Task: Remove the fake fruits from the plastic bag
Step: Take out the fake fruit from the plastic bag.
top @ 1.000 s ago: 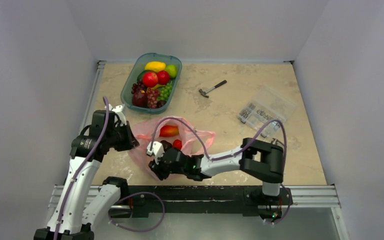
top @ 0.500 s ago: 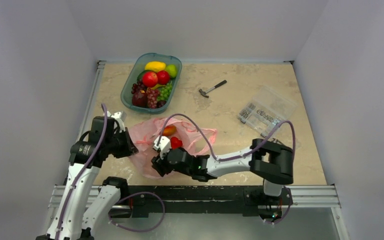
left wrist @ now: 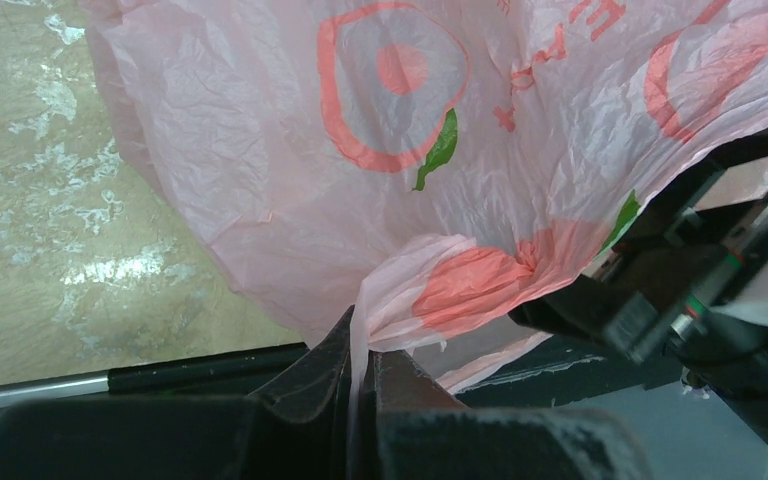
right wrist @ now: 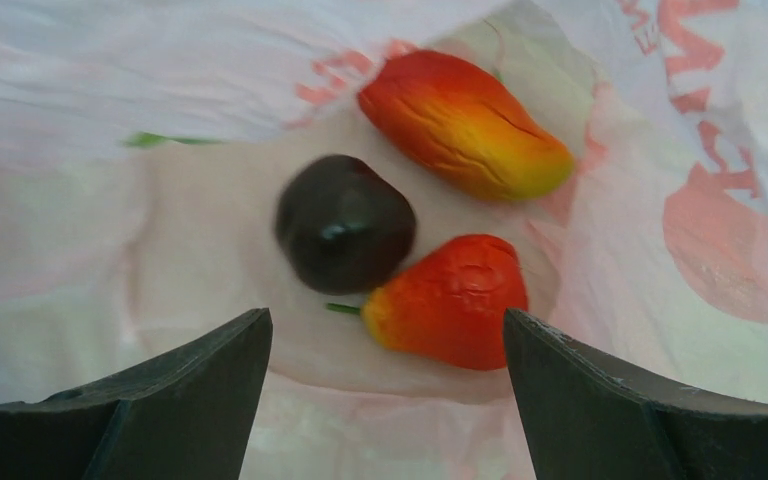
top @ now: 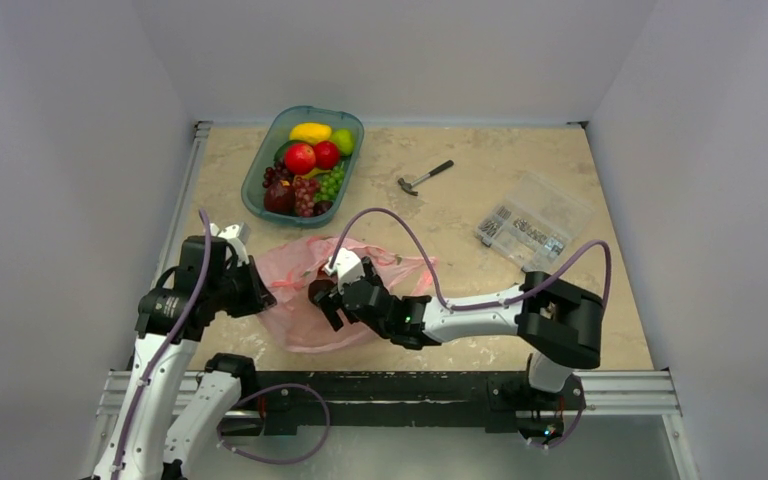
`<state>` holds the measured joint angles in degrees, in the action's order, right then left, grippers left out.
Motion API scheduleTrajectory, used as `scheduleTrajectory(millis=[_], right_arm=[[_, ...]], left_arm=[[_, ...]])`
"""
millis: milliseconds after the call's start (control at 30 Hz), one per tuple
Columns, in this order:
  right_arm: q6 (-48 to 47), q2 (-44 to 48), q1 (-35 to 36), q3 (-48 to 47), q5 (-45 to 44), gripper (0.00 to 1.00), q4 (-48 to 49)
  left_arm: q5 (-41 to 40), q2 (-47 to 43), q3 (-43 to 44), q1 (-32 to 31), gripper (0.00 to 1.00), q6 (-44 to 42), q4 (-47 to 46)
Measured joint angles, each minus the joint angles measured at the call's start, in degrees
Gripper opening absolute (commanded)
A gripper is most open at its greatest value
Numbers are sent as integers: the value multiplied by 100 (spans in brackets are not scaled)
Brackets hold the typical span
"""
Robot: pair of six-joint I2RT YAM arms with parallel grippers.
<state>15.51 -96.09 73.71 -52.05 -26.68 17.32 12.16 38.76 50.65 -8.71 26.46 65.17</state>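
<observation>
— Where's the plastic bag (top: 290, 318)?

— Crumpled on the table (top: 460, 240) with its left edge held up, pink and half see-through, with red and green print on it. Both arms are on it.

— Anything inside?

— Three pieces, from what the right wrist view gives. A dark round fruit (right wrist: 345, 222) lies in the middle of the bag's floor, a red strawberry-shaped fruit (right wrist: 450, 300) touches it, and a longer orange-red fruit (right wrist: 465, 122) lies just beyond those two, deeper in the bag.

— And the right gripper (right wrist: 385, 328)?

— At the bag's mouth, fingers spread wide with nothing between them. The strawberry shape and the dark one lie just past the fingertips.

— The other one?

— The left gripper (left wrist: 360, 345) is at the bag's left edge, pinched tight on a gathered fold of the plastic. The film runs taut away from that pinch.

— What else is around the bag?

— Just past its far edge stands a teal tray (top: 253, 185) with a pile of fruit (top: 305, 170) in it: red apples, grapes, something yellow. Farther off to the bag's back right lies a small hammer (top: 425, 178). Well apart on the bag's right is a clear box (top: 532, 222) of small metal parts; I can't make out what they are.
</observation>
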Motion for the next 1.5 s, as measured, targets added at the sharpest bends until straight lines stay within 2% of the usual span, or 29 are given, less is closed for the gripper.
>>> scheduleTrajectory(millis=[167,433,567,733,933,1100,1433,1500], right_arm=[[-90,-315,-33,-44,-389,83,-358],[-369,-789,-33,-313,-748,94,-487],[-435,-1119,-39,-538,-785,94,-481],[-455,-1327,-57,-673,-809,73,-417],[-433,-1333,-66,-693,-741,41,-330],[-426,-1311,-70,-789,-664,22,-245],[-444,-946,-70,-643,-413,0,-280],[-437,-850,-72,-619,-372,0,-262]], left_arm=[[0,22,0,0,0,2,-2],[-2,59,-2,0,0,9,-42],[-2,15,-22,0,0,15,-46],[-2,-17,-42,0,0,15,-46],[-2,-15,-42,0,0,15,-46],[-2,-15,-42,0,0,15,-46],[-2,-11,-44,0,0,15,-46],[-2,-9,-44,0,0,15,-48]])
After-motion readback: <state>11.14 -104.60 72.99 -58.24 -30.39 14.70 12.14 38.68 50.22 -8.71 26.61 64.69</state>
